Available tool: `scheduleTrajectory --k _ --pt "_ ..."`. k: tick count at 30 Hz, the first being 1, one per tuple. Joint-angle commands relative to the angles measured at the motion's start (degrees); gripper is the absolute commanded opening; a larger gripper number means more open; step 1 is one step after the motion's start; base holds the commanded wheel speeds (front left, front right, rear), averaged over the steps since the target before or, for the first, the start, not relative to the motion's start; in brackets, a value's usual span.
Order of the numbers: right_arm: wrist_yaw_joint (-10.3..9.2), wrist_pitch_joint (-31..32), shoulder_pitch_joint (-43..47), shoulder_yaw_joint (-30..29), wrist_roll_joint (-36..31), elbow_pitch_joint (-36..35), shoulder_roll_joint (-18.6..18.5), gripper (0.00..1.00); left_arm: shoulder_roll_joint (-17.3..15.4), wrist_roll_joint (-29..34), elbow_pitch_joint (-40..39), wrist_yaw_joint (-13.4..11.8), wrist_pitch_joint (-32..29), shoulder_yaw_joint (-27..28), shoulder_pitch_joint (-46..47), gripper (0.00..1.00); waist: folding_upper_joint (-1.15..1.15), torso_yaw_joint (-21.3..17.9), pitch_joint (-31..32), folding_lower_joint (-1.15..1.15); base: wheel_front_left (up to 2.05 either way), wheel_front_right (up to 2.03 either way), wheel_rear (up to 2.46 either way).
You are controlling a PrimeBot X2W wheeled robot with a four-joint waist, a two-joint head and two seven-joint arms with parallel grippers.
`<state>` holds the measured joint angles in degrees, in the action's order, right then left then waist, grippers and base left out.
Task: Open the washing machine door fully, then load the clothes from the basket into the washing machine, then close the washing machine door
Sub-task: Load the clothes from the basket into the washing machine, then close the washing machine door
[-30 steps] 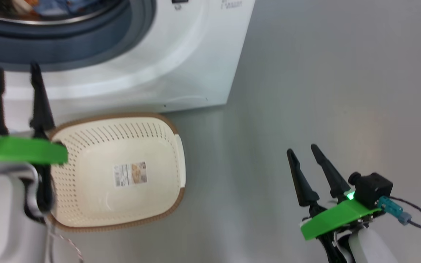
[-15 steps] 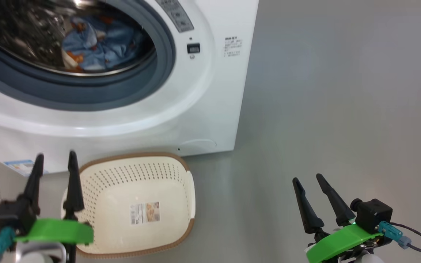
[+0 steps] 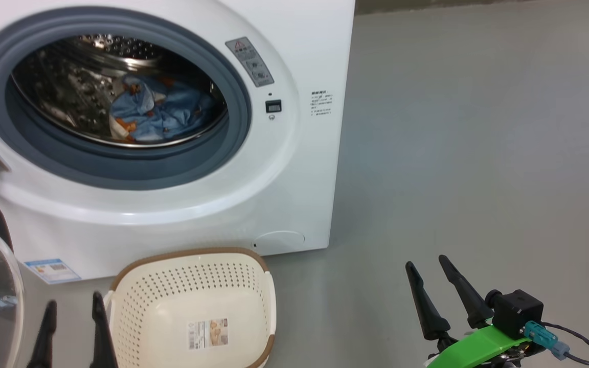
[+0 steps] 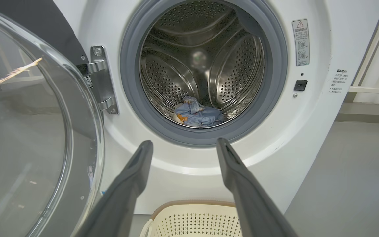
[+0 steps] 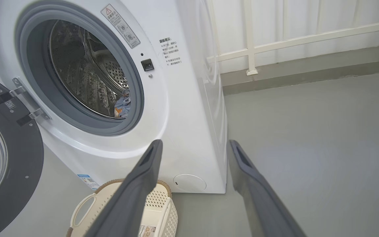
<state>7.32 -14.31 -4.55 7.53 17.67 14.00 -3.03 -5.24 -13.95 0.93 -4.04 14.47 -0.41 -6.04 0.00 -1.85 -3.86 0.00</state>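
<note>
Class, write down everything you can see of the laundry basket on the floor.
The basket is a small cream-white tub that looks plastic, a rounded rectangle with rows of small holes in its walls, a brown woven-look rim and a white handle at its side. A printed label sticker sits on its inner bottom. It stands upright and empty on the grey floor, close before the washing machine.

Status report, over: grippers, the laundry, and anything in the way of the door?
Left gripper, right gripper open, empty. Clothes in the washing machine; basket empty. Washing machine door open, not yet closed. Opening unobstructed.
</note>
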Motion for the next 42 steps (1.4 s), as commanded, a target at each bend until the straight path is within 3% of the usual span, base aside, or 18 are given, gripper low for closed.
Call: scheduleTrajectory --k 1,20,42 --pt "0.17 -0.7 -0.2 1.6 -0.7 -1.5 0.2 1.00 0.0 0.5 -1.9 -0.4 0.5 2.2 0.3 1.00 0.00 -0.4 1.1 0.00 0.00 0.00 0.00" --pt "0.17 -0.7 1.7 1.6 -2.7 -2.4 0.1 1.00 2.3 1.5 -2.1 0.7 0.5 3.3 -4.6 1.00 0.00 -0.9 3.6 0.00 0.00 0.00 0.00" --pt "0.17 -0.7 2.0 0.8 -3.1 -2.5 0.1 1.00 2.4 1.6 -2.1 -0.7 0.5 2.2 -4.1 1.00 0.00 -0.8 3.6 0.00 0.00 0.00 0.00"
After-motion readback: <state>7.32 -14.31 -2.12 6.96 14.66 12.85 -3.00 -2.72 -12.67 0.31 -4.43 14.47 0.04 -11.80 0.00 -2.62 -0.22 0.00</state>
